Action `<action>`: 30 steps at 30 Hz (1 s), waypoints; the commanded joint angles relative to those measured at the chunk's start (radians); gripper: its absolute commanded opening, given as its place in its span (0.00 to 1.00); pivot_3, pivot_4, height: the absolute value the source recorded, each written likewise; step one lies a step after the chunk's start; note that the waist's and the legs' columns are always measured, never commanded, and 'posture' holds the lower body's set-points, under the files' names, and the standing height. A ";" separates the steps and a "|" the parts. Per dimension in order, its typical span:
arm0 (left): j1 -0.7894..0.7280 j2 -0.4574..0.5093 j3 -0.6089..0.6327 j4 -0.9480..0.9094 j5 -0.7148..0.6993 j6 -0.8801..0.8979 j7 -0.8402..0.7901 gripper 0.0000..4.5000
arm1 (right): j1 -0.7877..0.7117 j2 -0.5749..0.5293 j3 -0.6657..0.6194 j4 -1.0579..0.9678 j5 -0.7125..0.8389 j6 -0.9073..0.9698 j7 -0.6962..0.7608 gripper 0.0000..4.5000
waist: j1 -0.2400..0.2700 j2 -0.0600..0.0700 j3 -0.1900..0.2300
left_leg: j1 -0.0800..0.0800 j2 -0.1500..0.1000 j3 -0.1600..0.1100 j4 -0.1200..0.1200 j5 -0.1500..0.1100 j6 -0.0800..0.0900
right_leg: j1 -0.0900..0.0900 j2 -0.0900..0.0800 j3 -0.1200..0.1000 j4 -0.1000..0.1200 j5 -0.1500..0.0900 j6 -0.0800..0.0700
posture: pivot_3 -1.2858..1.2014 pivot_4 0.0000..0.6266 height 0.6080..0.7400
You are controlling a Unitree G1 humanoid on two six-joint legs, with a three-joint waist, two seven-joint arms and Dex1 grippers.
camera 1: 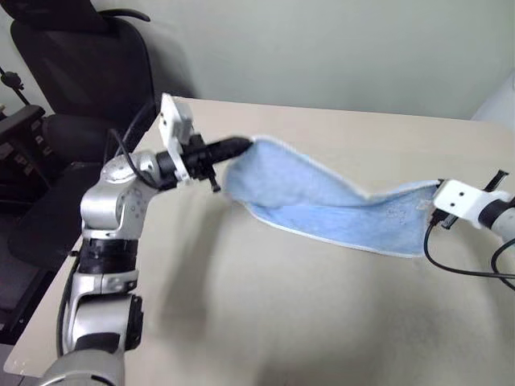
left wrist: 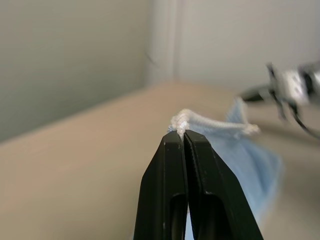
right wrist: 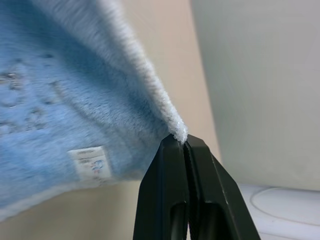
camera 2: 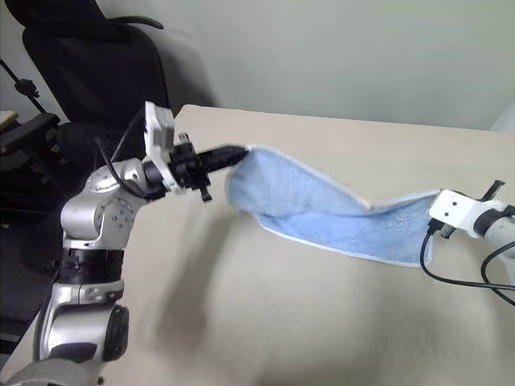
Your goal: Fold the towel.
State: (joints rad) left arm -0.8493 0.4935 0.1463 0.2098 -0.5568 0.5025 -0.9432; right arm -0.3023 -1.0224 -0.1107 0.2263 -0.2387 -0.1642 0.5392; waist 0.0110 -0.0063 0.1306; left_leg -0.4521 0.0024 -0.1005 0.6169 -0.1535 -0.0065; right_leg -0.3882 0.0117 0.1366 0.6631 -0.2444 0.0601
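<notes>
The towel (camera 1: 322, 205), light blue with white stitched edging, hangs above the beige table (camera 1: 265, 322), stretched between the two arms and sagging in the middle like a shallow hammock. Whether its lowest fold brushes the tabletop is hard to judge from the head views; it appears to clear it.

The left gripper (camera 1: 245, 145), black-fingered and pointing toward the robot's right, has its fingers pressed tight together on one corner of the towel; in the left wrist view the bunched white edging sticks out just past the fingertips (left wrist: 176, 142).

The right gripper (right wrist: 179, 141) is likewise clamped on the opposite corner, the fingers meeting on the white hem. In the head views its fingers are mostly hidden behind the white wrist housing (camera 1: 464, 198), which shows just beside the towel's end.

A small white tag (right wrist: 91, 163) lies on the blue pile near that held corner.

A black office chair (camera 1: 80, 72) stands beyond the table's far left corner.
</notes>
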 commanded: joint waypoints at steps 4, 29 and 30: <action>-0.301 -0.088 0.055 0.370 0.086 -0.211 0.169 0.01 | -0.256 -0.076 0.013 0.171 -0.013 -0.084 0.022 0.00 | 0.000 0.000 0.001 | -0.002 -0.001 0.000 0.002 0.001 0.002 | -0.001 0.000 0.001 -0.001 0.002 0.003 | 0.52 0.24 1.00; 0.545 0.324 -0.048 -0.470 -0.080 0.158 -0.257 0.01 | 0.516 -0.092 -0.421 -0.406 0.428 0.181 0.570 0.00 | -0.002 0.000 0.001 | -0.013 0.000 0.003 0.013 -0.009 0.002 | -0.005 0.000 0.000 0.000 -0.011 0.000 | 0.52 0.24 1.00; 0.573 0.333 -0.044 -0.492 -0.089 0.165 -0.255 0.01 | 0.535 -0.092 -0.430 -0.412 0.429 0.185 0.578 0.00 | -0.003 -0.001 0.001 | -0.005 -0.001 0.003 0.012 -0.010 0.001 | 0.002 0.000 0.000 -0.001 -0.016 -0.008 | 0.52 0.24 1.00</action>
State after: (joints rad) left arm -0.2878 0.8183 0.0946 -0.2188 -0.6121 0.6466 -1.1877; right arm 0.2279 -1.1117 -0.4903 -0.1613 0.1706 0.0098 1.0902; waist 0.0081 -0.0071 0.1318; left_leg -0.4509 0.0013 -0.0971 0.6293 -0.1643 -0.0058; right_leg -0.3797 0.0113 0.1373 0.6621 -0.2616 0.0501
